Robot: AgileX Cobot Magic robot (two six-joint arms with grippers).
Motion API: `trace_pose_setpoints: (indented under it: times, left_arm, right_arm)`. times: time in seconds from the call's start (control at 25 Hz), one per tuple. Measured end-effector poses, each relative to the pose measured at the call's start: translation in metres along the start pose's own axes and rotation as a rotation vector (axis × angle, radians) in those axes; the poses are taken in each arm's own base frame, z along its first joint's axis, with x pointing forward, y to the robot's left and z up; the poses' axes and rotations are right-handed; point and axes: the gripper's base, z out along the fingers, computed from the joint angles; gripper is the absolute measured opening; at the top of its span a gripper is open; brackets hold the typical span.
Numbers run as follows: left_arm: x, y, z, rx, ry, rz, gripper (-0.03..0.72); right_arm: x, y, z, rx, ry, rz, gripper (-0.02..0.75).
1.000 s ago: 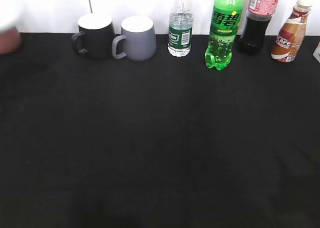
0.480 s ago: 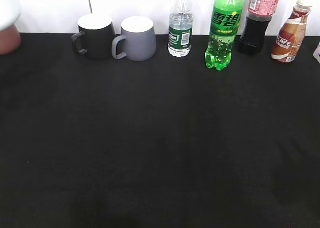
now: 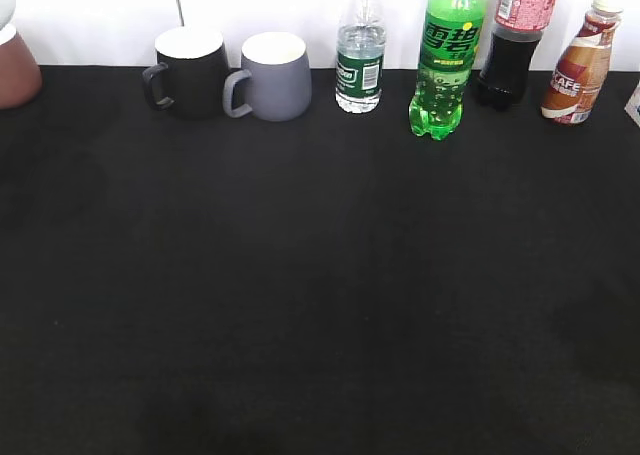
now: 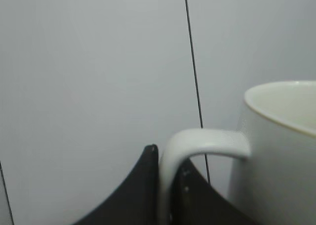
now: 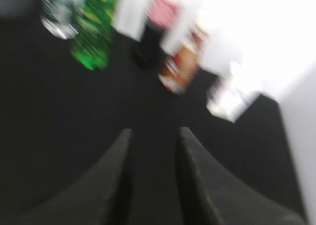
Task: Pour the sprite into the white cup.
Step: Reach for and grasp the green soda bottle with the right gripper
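Observation:
The sprite [image 3: 445, 55] stands upright at the back of the black table; it is a green blur in the right wrist view [image 5: 91, 37]. The white cup [image 4: 281, 151] fills the right of the left wrist view, held off the table before a pale wall. My left gripper [image 4: 168, 180] is shut on its loop handle [image 4: 197, 143], one finger on each side. In the exterior view only a white sliver [image 3: 4, 0] at the top left edge may be the cup. My right gripper [image 5: 154, 136] is open and empty above the table, short of the bottles, out of the exterior view.
A black mug [image 3: 190, 70] and a grey mug [image 3: 275, 75] stand at the back left. A small water bottle [image 3: 360, 60], a cola bottle [image 3: 515, 45] and a brown coffee bottle [image 3: 582, 65] flank the sprite. A brown object [image 3: 15, 75] sits at the far left edge.
The white shape at the far left edge has moved up and mostly out of the exterior view. The brown object below it now shows sharply. The bottles and mugs have not moved.

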Motion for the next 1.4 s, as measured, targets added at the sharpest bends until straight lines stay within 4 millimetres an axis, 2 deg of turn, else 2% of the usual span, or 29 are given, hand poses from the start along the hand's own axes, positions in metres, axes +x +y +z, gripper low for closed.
trace_pose_setpoints:
  times: [0.16, 0.24, 0.36, 0.44, 0.52, 0.6, 0.76, 0.88, 1.0, 1.04, 1.08, 1.12, 1.2, 1.24, 1.32, 1.4]
  left_arm:
    - [-0.001, -0.001, -0.003, 0.002, 0.023, 0.001, 0.036]
    - [-0.006, -0.001, -0.006, 0.001, 0.01, 0.004, 0.036]
    - [-0.006, -0.001, -0.007, -0.001, 0.013, -0.012, 0.036]
    - [-0.006, -0.001, -0.007, 0.0, 0.013, -0.02, 0.036]
    - [-0.006, -0.001, -0.007, 0.001, 0.013, -0.019, 0.036]
    - [-0.006, -0.001, -0.007, 0.001, 0.013, -0.019, 0.036]
    - [-0.007, -0.001, -0.007, 0.005, 0.0, -0.017, 0.036]
    - [-0.009, -0.001, -0.007, 0.009, -0.023, -0.017, 0.036]
    - [-0.01, -0.002, -0.007, 0.013, -0.033, -0.014, 0.036]
    - [-0.01, -0.002, -0.007, 0.014, -0.033, -0.012, 0.036]
    - [-0.01, -0.002, -0.007, 0.015, -0.035, -0.011, 0.036]
    - [-0.011, -0.002, -0.007, 0.018, -0.041, -0.009, 0.036]
    - [-0.012, -0.004, -0.007, 0.038, -0.05, 0.015, 0.036]
    - [-0.012, -0.005, -0.007, 0.049, -0.051, 0.028, 0.036]
    - [-0.012, -0.005, -0.007, 0.052, -0.058, 0.03, 0.036]
    - [-0.013, -0.006, -0.007, 0.054, -0.067, 0.03, 0.036]
  right_arm:
    - [-0.012, -0.004, -0.013, -0.017, 0.092, 0.15, 0.176]
    - [-0.012, -0.006, -0.014, -0.005, 0.104, 0.137, 0.176]
    - [-0.022, -0.01, -0.012, 0.026, -0.007, 0.181, 0.176]
    - [-0.032, -0.017, -0.003, 0.072, -0.103, 0.212, 0.108]
    - [-0.037, -0.025, 0.02, 0.117, -0.125, 0.147, 0.008]
    - [-0.04, -0.025, 0.046, 0.103, -0.139, 0.116, -0.013]
    - [-0.041, 0.006, 0.109, -0.014, -0.146, 0.123, -0.013]
    - [-0.017, 0.014, 0.159, 0.041, -0.07, 0.198, -0.013]
    - [0.006, 0.028, 0.19, -0.003, -0.011, 0.266, -0.013]
    - [0.011, 0.031, 0.196, -0.013, -0.005, 0.266, -0.003]
    - [0.016, 0.034, 0.201, -0.015, 0.006, 0.267, 0.044]
    - [0.021, 0.036, 0.207, -0.011, 0.009, 0.289, 0.139]
    - [0.031, 0.04, 0.219, -0.008, -0.007, 0.383, 0.414]
    - [0.034, 0.044, 0.224, -0.032, -0.029, 0.424, 0.476]
    - [0.033, 0.056, 0.231, -0.133, -0.133, 0.435, 0.502]
    - [0.042, 0.07, 0.241, -0.235, -0.203, 0.434, 0.503]
